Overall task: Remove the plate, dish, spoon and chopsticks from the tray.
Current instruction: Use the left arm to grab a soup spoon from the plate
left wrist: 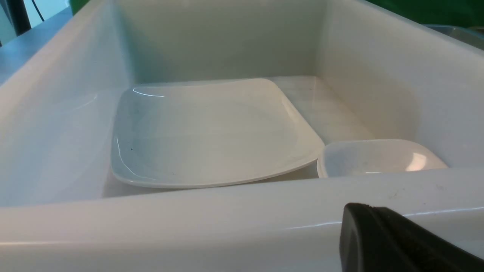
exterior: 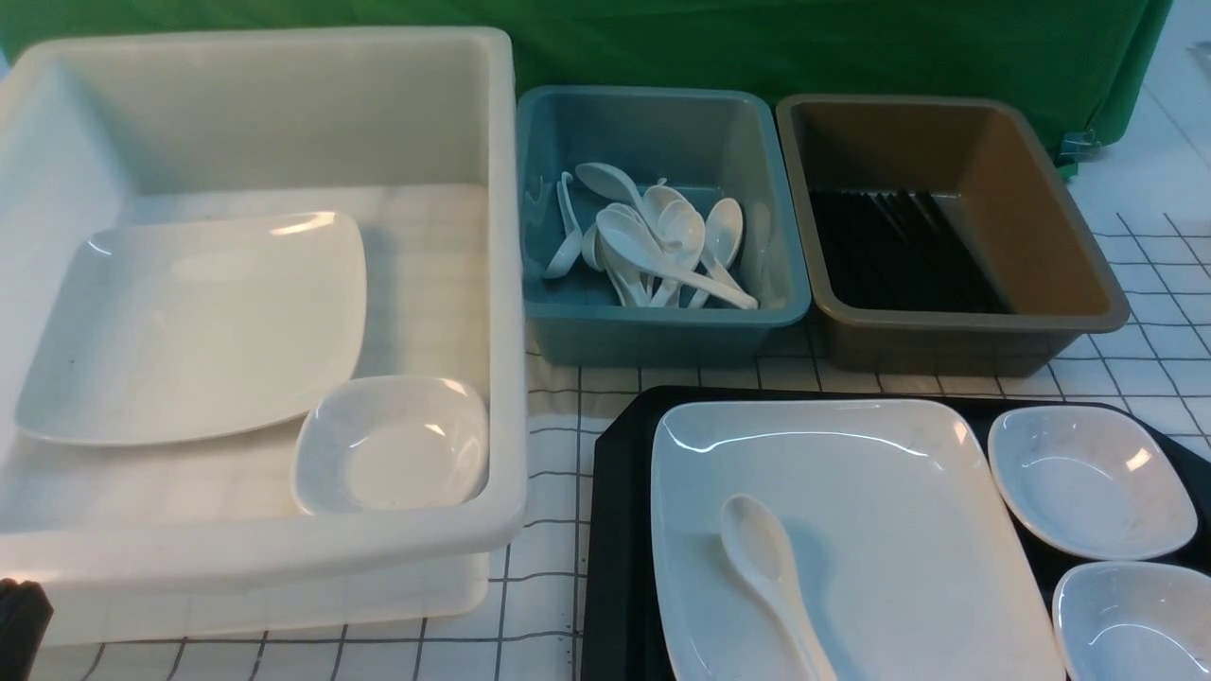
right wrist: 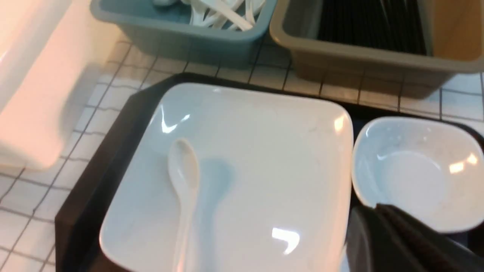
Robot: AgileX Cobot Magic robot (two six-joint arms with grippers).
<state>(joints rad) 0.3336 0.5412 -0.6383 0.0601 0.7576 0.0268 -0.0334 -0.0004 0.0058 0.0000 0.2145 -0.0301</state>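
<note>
Your plate [exterior: 851, 511] sits on the black tray [exterior: 615, 530] on the counter [exterior: 549, 454]. The spoon [exterior: 766, 567] lies in it, and the far dish [exterior: 1088, 482] and near dish [exterior: 1131, 619] are just beside its right edge. Your left fingers [left wrist: 397, 238] are pressed together, holding nothing, at the white tub's [exterior: 284, 558] near wall. Your right fingers [right wrist: 397, 241] are likewise closed and empty high above the tray.
</note>
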